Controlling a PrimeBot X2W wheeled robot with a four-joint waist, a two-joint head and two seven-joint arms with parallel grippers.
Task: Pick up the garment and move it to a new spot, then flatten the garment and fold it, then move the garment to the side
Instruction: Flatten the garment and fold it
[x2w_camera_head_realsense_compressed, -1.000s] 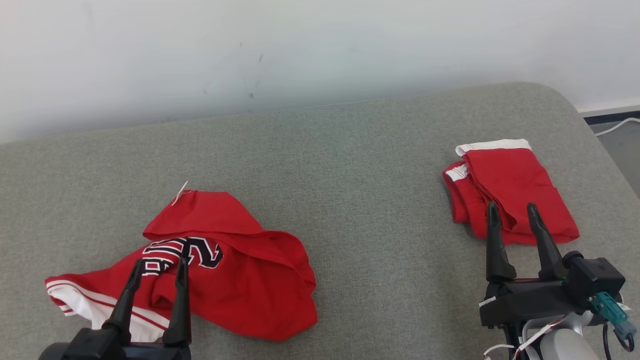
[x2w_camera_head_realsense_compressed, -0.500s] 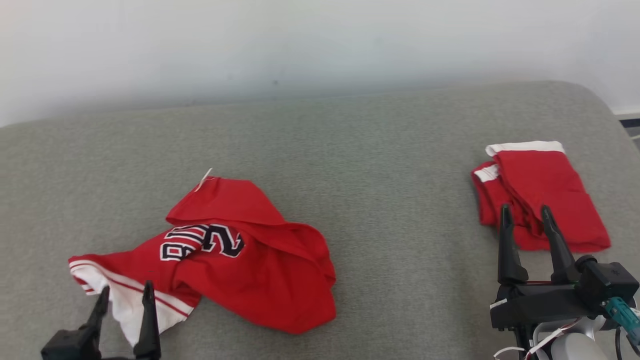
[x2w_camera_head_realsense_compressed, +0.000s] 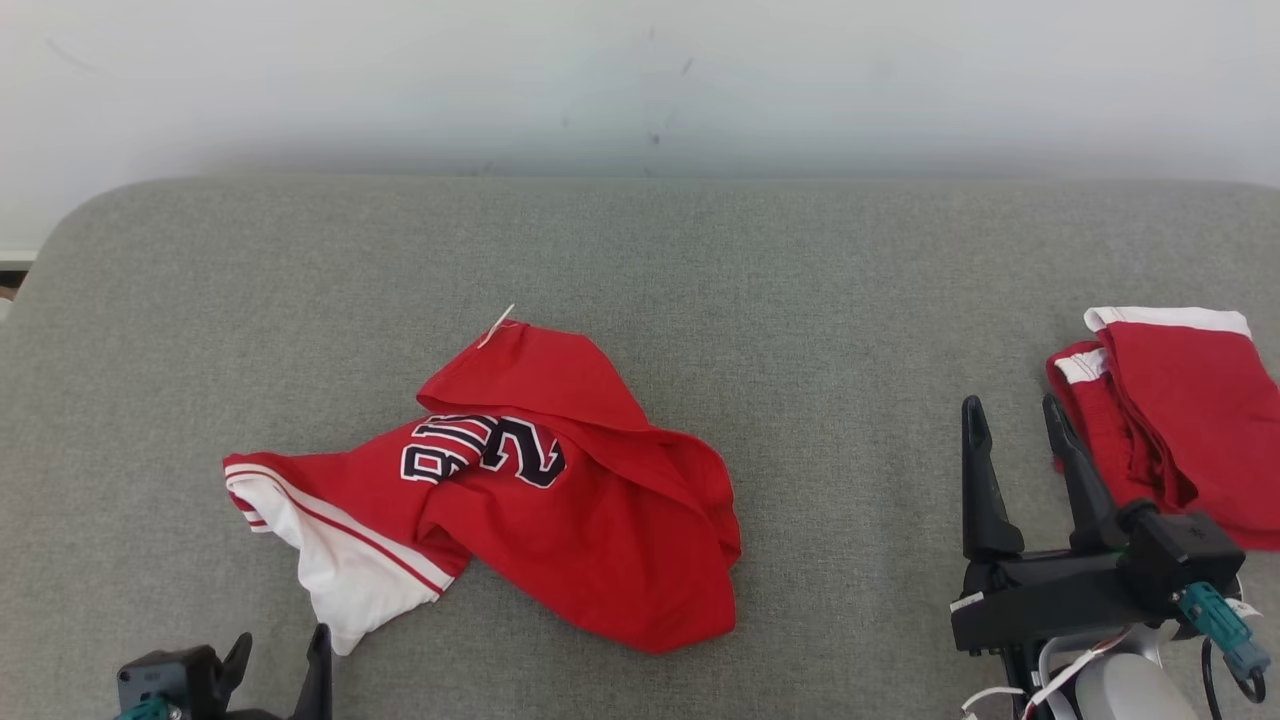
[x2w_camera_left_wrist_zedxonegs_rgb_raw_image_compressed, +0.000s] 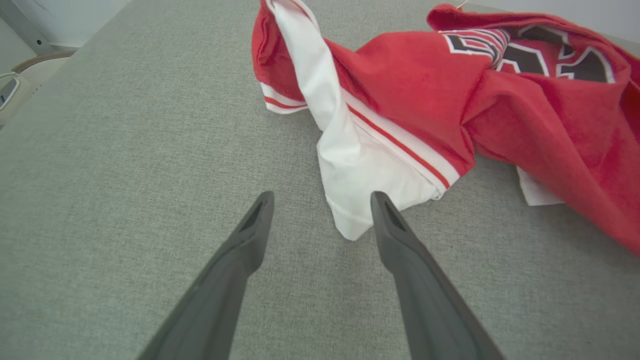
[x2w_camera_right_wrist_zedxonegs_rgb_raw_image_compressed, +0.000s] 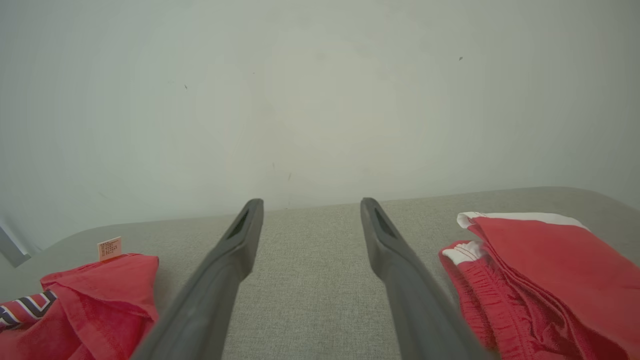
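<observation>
Jersey (x2w_camera_head_realsense_compressed: 560, 520) lies crumpled mid-cushion (x2w_camera_head_realsense_compressed: 800, 300), unheld. Left gripper (x2w_camera_left_wrist_zedxonegs_rgb_raw_image_compressed: 321, 197), jaws wide and empty, sits just short of the jersey's white hem. Right gripper (x2w_camera_head_realsense_compressed: 1011, 405), likewise spread, stands well right of the jersey, beside folded shorts (x2w_camera_head_realsense_compressed: 1180, 430). Risk: pinching the hem alone would likely drag it bunched. Its folds hide neckline and armholes.

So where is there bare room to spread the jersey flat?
Widest bare stretch: between the crumpled jersey and the folded red shorts, back to the wall. Also bare left of the jersey. Crowded at the right, around the shorts and right end effector.
</observation>
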